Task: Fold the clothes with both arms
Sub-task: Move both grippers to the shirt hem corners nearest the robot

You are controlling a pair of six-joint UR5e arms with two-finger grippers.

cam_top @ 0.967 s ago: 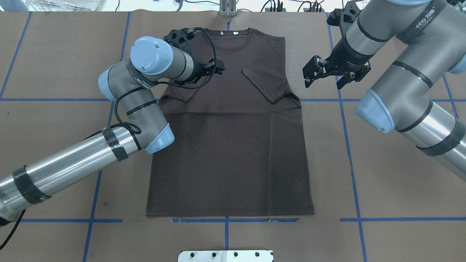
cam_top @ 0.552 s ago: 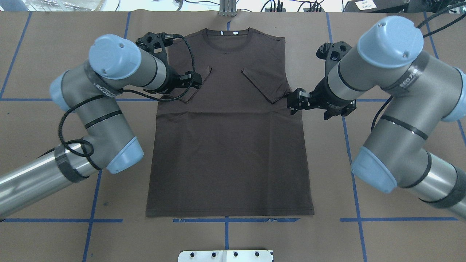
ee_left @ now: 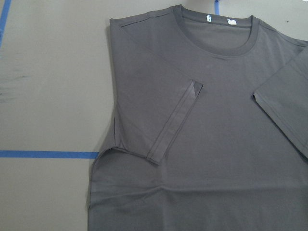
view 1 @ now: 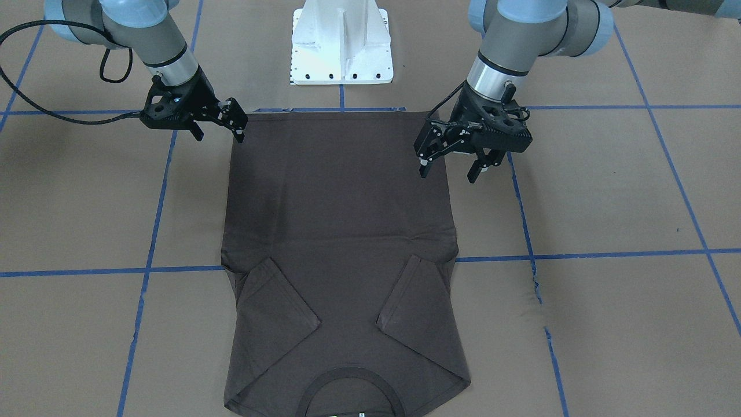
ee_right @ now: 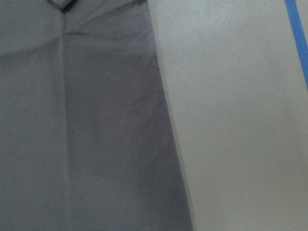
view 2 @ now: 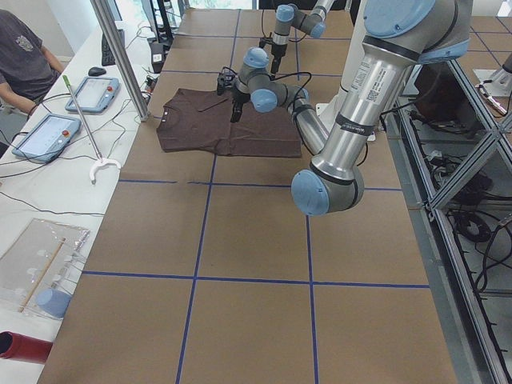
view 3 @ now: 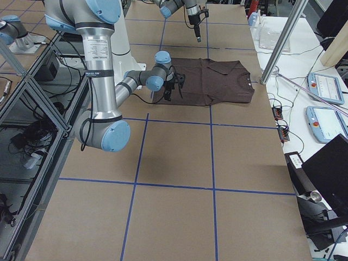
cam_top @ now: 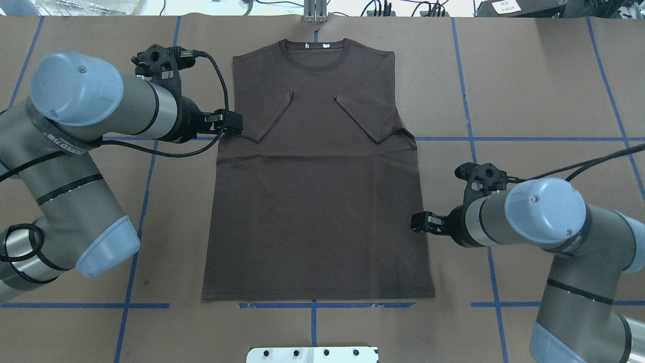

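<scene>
T-shirt (cam_top: 317,201) flat, lengthwise fore-aft, collar (cam_top: 315,68) away from pedestal (view 1: 341,43); apparently front-up.

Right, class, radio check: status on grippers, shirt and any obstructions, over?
Left gripper open, right gripper open, both at the T-shirt's edges, holding nothing. T-shirt flat, both sleeves folded inward. Nothing lying on it.

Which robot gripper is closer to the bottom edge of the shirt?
The right gripper, beside the T-shirt's side edge, is nearer the hem. The left gripper is farther up the other side, toward the collar end.
</scene>
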